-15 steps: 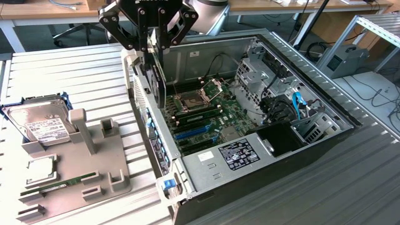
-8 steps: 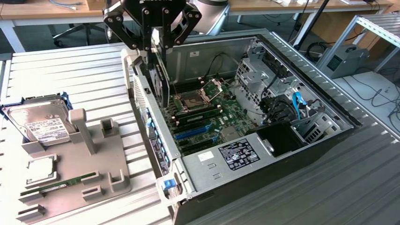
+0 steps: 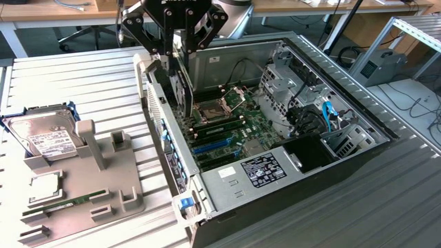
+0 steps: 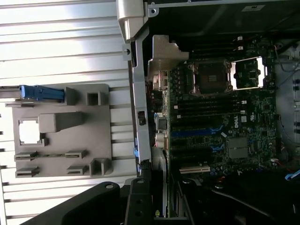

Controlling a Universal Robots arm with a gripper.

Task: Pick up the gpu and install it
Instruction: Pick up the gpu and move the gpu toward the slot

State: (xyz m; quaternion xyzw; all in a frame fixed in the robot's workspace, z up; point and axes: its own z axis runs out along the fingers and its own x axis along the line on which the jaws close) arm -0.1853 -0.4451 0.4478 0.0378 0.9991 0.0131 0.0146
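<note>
A robot arm's gripper (image 3: 180,51) holds the gpu (image 3: 181,88) over an open computer case (image 3: 358,116) that lies on its side on a slatted metal table (image 3: 82,72). The fingers (image 3: 167,49) pinch the card by its upper edge, so it hangs upright and edge-on directly beneath the gripper. It sits inside the case opening, just beside the case's rear wall (image 3: 157,111).

The card's lower end reaches down toward the motherboard (image 3: 238,126), near the open CPU socket (image 3: 206,109). From this angle it cannot be told whether the card touches the board or hangs just clear of it. Further below the gripper, past the socket, lie the blue expansion slots (image 3: 210,146). Beyond them is the labelled power supply (image 3: 265,170).

Well apart from the gripper, outside the case toward the exterior view's left, a grey parts tray (image 3: 110,175) rests on the table. It carries a hard drive (image 3: 45,137) with a white label, a square processor (image 3: 45,185) and a slim green RAM stick (image 3: 69,202).

In the wrist view, the dark gripper body (image 4: 150,206) hangs over the rear wall. The motherboard (image 4: 220,122) and its socket (image 4: 211,77) lie on one side of the wall, and the grey tray (image 4: 61,136) lies on the other.
</note>
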